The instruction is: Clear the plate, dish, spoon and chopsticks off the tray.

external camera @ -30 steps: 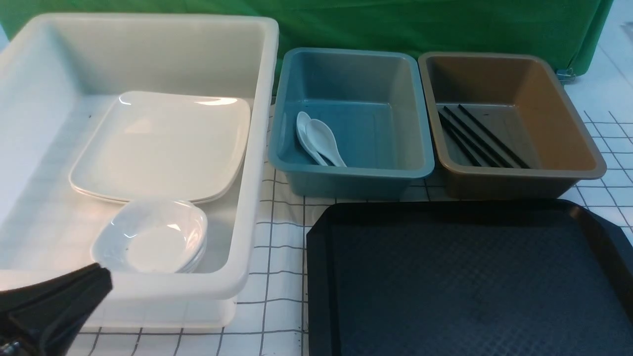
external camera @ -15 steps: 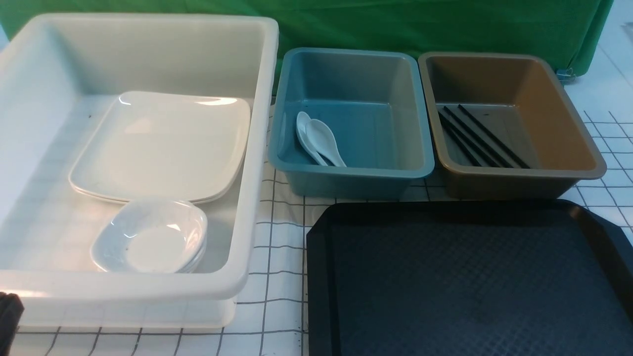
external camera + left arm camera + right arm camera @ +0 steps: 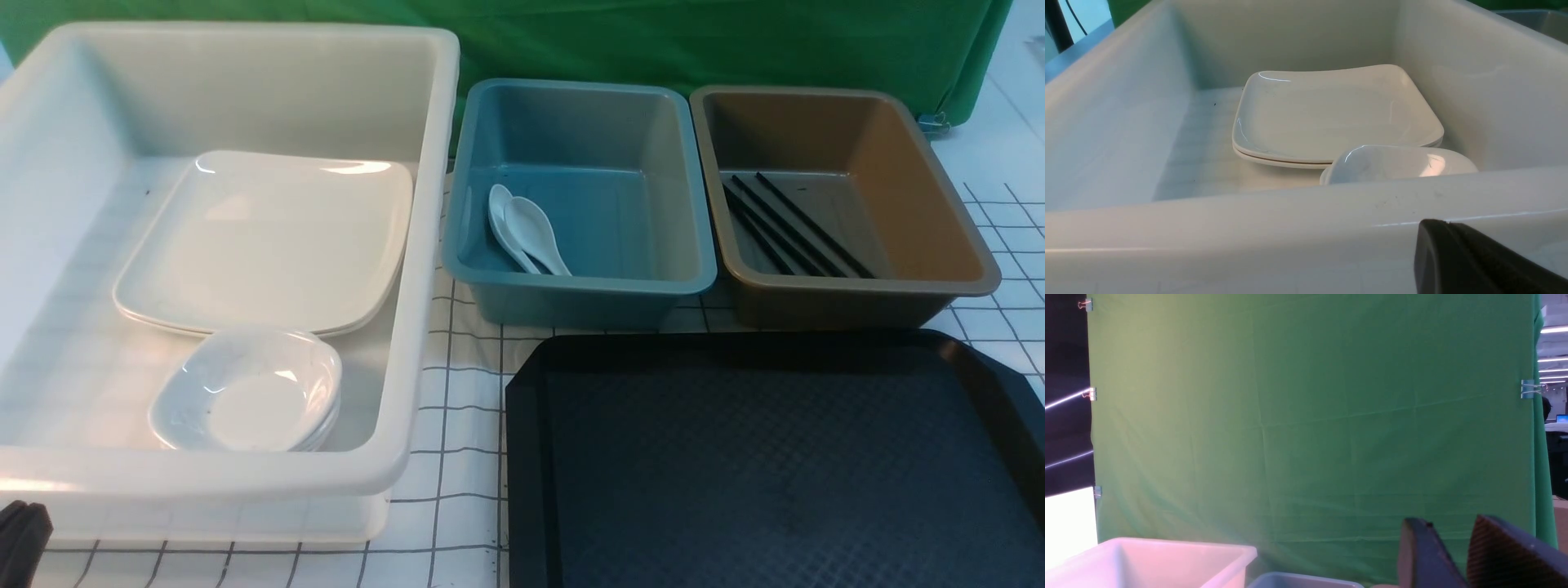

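Green cloth (image 3: 694,41) backed the gridded worktop (image 3: 457,392) we surveyed. We found the tray (image 3: 775,457) bare at front right. The plate (image 3: 261,237) and small dishes (image 3: 245,392) lay in the white tub (image 3: 424,245), the spoon (image 3: 531,233) in the blue tub (image 3: 694,204), the chopsticks (image 3: 792,224) in the brown tub (image 3: 939,212). Our left pincer (image 3: 1457,261) sat closed and empty just outside the white tub's near wall; our right pincer (image 3: 1453,555), raised, stood partly apart, holding nothing.
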Available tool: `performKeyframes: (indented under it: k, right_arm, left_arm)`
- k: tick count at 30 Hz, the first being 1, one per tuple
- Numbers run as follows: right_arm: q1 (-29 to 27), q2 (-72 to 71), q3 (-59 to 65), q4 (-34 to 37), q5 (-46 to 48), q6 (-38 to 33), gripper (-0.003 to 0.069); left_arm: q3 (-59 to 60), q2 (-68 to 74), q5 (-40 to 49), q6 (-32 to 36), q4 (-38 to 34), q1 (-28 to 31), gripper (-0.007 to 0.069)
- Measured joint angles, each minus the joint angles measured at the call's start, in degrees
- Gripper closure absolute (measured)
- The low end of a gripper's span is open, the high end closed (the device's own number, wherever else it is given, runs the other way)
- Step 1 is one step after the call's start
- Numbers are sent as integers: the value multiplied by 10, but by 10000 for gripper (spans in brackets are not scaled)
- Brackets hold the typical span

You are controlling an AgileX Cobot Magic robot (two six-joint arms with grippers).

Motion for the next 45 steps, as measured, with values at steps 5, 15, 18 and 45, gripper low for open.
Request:
performKeyframes:
  k: [5,15,18,45]
  right_arm:
    - [0,0,0,0,0,1,461]
    - [0,0,0,0,0,1,461]
    - [0,0,0,0,0,1,461]
    - [-210,1,304,0,-1,-98,419]
  left_arm:
    - [0,0,0,1,0,0,621]
    - [0,0,0,1,0,0,619]
    - [0,0,0,1,0,0,619]
    - [0,0,0,1,0,0,619]
